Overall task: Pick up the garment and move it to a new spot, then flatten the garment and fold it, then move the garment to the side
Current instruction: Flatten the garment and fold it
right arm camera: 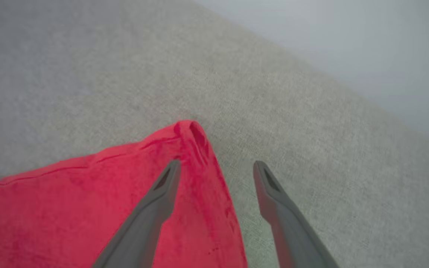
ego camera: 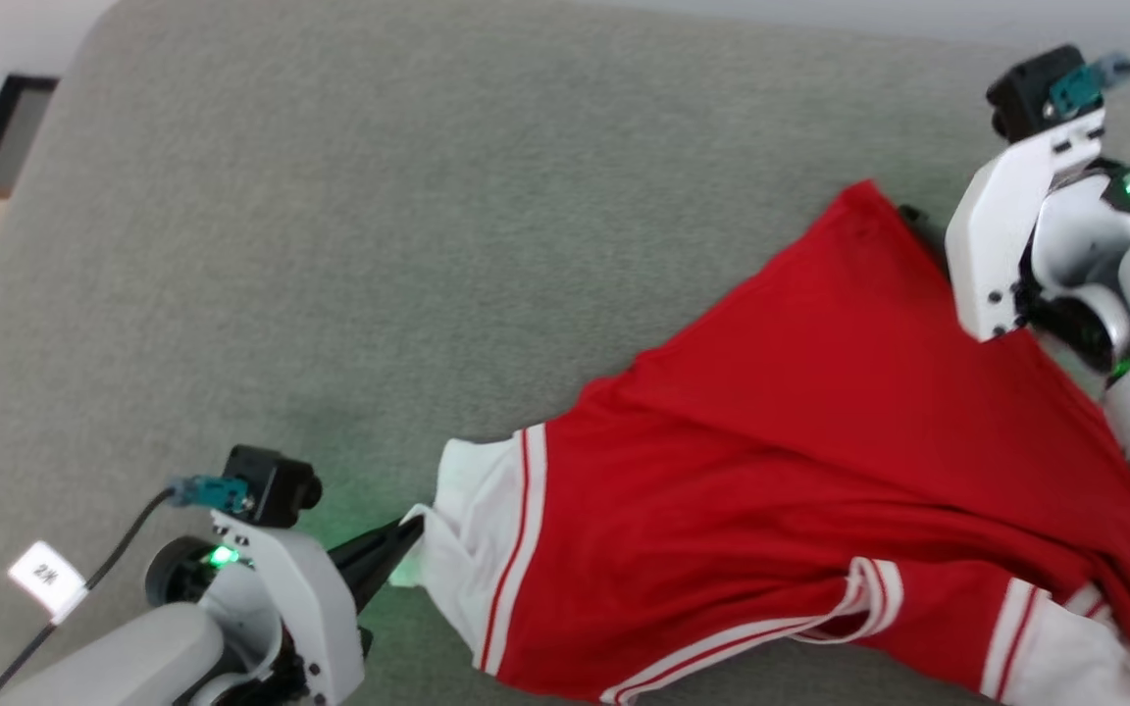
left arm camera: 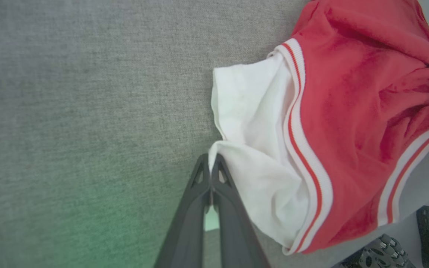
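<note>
Grey woven upholstery (ego camera: 330, 245) under everything, a coarse, tweedy sort of cushion top. Nearest us, our left gripper (left arm camera: 210, 158) has its dark fingers pinched together on the edge of the white sleeve (left arm camera: 251, 123), so that end's clamped. From there the jersey (ego camera: 820, 441) runs diagonally across the cushion: thin, slightly shiny knit, soft red body, red-and-white striped trim (ego camera: 526, 529) where the sleeve joins. It's lying on the surface but rumpled, with long creases and the lower part bunched over itself. At the far end, our right gripper (right arm camera: 217, 165) has its fingers spread wide and holds nothing, one over the red cloth and one over bare grey. The pointed hem corner (right arm camera: 190, 130) lies just past the tips.

So we'd say the move to a new spot looks done and we're mid-flatten. Folding and shifting it aside are both left to do.
</note>
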